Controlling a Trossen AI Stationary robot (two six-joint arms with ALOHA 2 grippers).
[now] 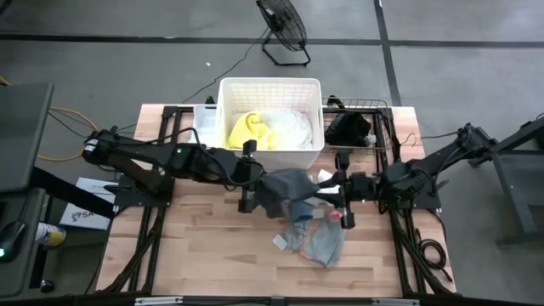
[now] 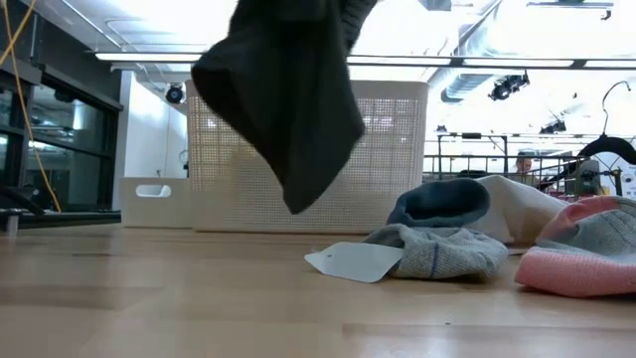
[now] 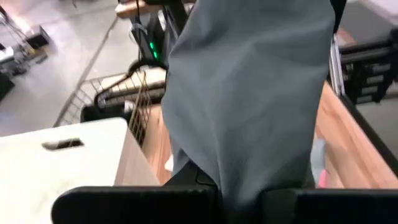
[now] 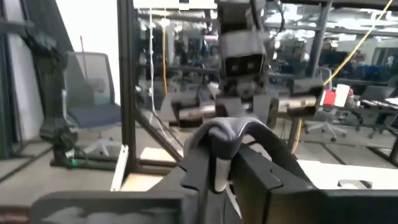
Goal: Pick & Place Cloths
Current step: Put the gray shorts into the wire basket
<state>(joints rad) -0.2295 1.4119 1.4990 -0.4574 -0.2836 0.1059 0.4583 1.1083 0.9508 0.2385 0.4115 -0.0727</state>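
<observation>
Dark grey cloth (image 1: 285, 189): hangs clenched in left pincer (image 1: 248, 183); right pincer (image 1: 342, 194) also pinches it. Free right end first, then carry to basket (image 1: 270, 85) behind.

The high view looked straight down, the low view level across the table (image 2: 149, 298), both wrist views close on the dark grey cloth (image 1: 285, 189).

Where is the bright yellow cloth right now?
In the high view, the bright yellow cloth lies inside the white slatted plastic basket at the table's far edge, on the basket's left side, beside a large white cloth.
</observation>
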